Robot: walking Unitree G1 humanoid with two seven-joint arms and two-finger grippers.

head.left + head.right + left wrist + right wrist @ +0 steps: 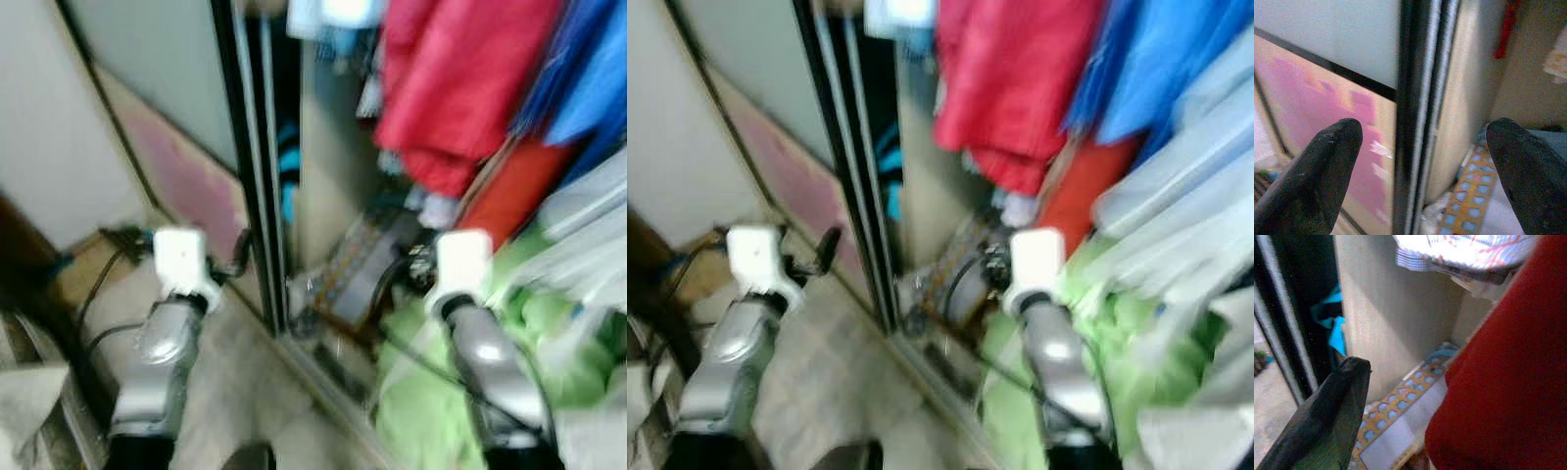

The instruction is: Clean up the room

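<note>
The sliding door [186, 147] stands to the left, its frame edge [257, 166] just left of the open wardrobe [333, 166]. Hanging clothes [460, 88] fill the wardrobe's upper right. Below them, on the wardrobe floor, lies a patterned box [358, 269], and to its right a heap of clothes [431, 392] spills toward the front. Cables [108, 264] hang from the robot's own left arm, before the door. The left hand [1420, 171] faces the frame edge, its fingers either side of it; the right hand [1327, 421] points into the wardrobe.
</note>
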